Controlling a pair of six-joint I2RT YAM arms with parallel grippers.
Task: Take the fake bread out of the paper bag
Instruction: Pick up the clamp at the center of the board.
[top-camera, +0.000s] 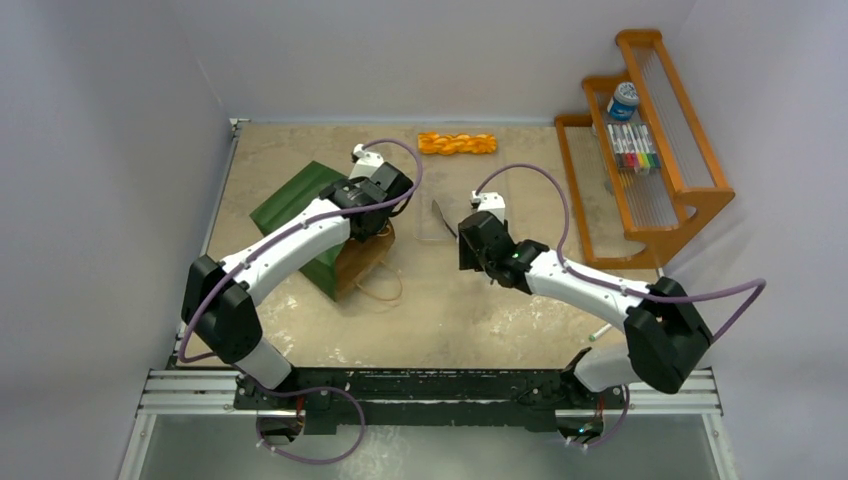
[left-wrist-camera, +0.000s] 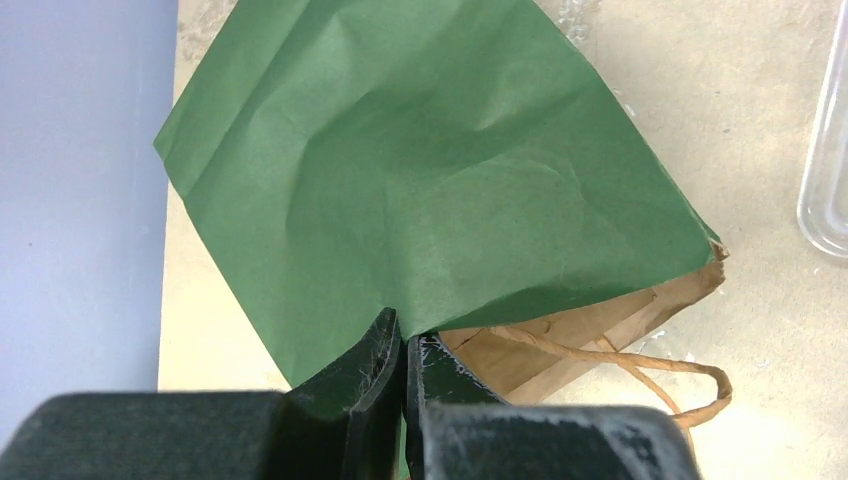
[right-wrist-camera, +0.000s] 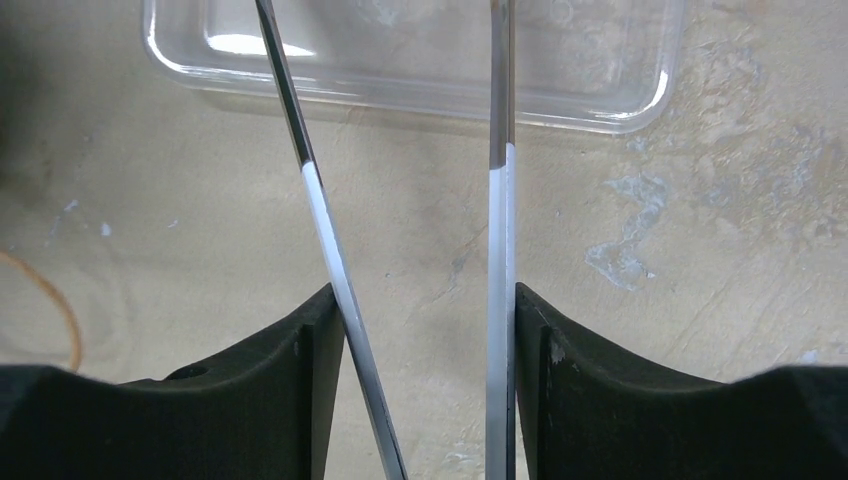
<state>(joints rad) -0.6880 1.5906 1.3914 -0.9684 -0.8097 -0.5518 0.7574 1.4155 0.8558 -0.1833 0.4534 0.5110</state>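
The dark green paper bag (top-camera: 290, 200) lies on its side at the left, its brown mouth (left-wrist-camera: 600, 320) and cord handles (left-wrist-camera: 640, 365) facing the table's middle. My left gripper (left-wrist-camera: 403, 340) is shut on the upper green edge of that mouth. An orange braided piece of fake bread (top-camera: 457, 143) lies at the table's far edge. Whatever is inside the bag is hidden. My right gripper (right-wrist-camera: 425, 300) is at mid-table, closed on long metal tongs (right-wrist-camera: 325, 230), one blade against each finger.
A clear plastic tray (right-wrist-camera: 420, 60) sits beneath the tongs' tips, right of the bag. A wooden rack (top-camera: 680, 150) holding markers (top-camera: 633, 148) and a small can stands at the back right. Walls close in the table's left and far sides.
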